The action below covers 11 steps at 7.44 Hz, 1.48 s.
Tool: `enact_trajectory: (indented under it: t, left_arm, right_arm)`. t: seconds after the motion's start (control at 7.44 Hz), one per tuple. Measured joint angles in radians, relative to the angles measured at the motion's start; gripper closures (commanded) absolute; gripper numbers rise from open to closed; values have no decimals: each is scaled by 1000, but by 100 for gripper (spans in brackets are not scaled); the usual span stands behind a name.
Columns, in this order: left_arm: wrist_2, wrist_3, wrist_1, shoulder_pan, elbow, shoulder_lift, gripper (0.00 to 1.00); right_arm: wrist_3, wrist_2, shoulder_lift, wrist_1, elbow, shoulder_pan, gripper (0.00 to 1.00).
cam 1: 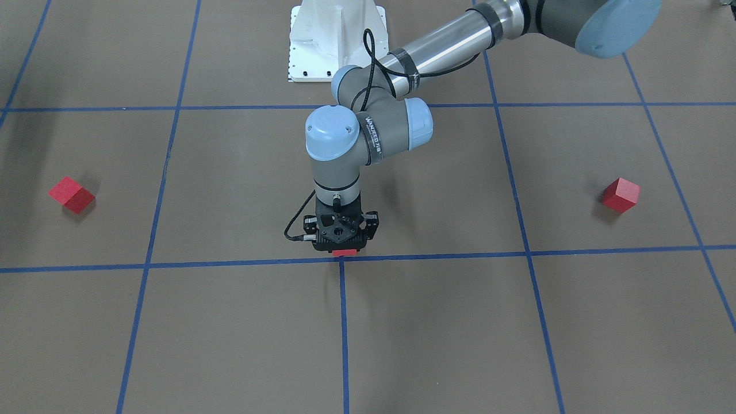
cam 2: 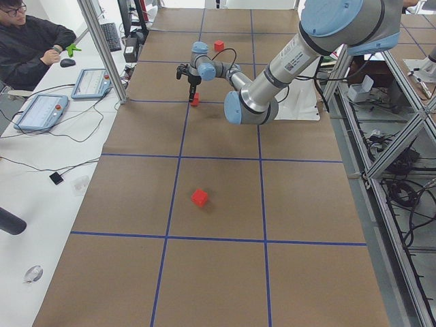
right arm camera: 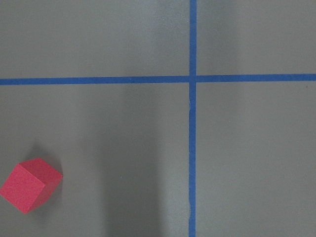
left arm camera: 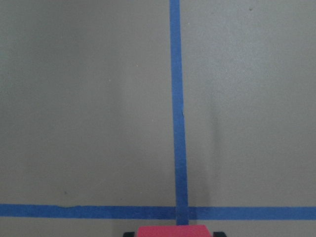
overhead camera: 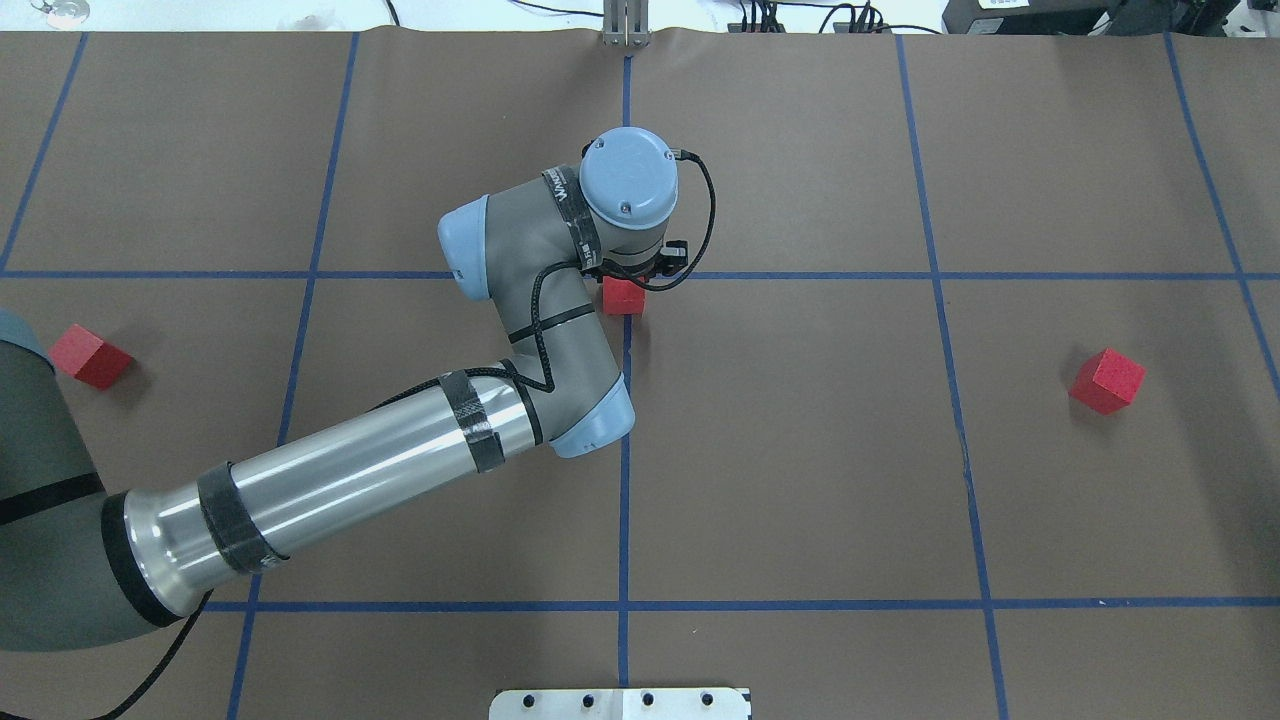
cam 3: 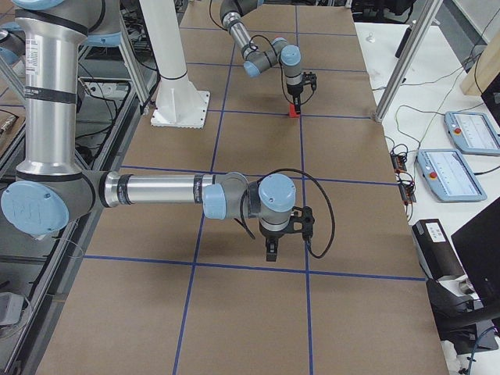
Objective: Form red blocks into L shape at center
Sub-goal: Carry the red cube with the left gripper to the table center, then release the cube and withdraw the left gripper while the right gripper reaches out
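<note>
Worktop (overhead camera: 800, 450) with the left end effector (cam 1: 340, 241) closed on one red block (overhead camera: 622, 296) at the center (left arm camera: 181, 212); the left-side block (overhead camera: 90, 355) and right-side block (overhead camera: 1107, 380) are seen well apart. The L may be skewed if the held block is released askew to the tape (left arm camera: 176, 98); the right end effector is empty, but whether it is open or closed cannot be told.

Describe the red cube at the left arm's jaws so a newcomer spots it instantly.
On the brown gridded surface, follow the silver left arm to the central crossing of blue tape lines. The small matte red cube sits there between its jaws. Unlike the two identical cubes lying far out to each side, only it is under an arm.
</note>
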Motion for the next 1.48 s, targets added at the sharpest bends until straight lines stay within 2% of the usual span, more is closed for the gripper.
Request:
enact_trajectory:
  t: [0.13, 0.27, 0.94, 1.21, 1.48]
  left_arm:
    - [-1, 3, 0, 0, 2, 0, 10]
    - [-1, 5, 0, 0, 2, 1, 1]
    - [-2, 0, -4, -3, -2, 1, 1]
    - [-10, 5, 1, -20, -16, 1, 1]
    - [-99, 24, 8, -91, -47, 16, 1]
  right_arm:
    - [0, 0, 0, 0, 0, 0, 0]
    - [0, 0, 0, 0, 0, 0, 0]
    - [0, 4, 2, 0, 13, 0, 0]
    - [2, -24, 33, 0, 46, -44, 0]
    - [39, -69, 86, 3, 90, -138, 0]
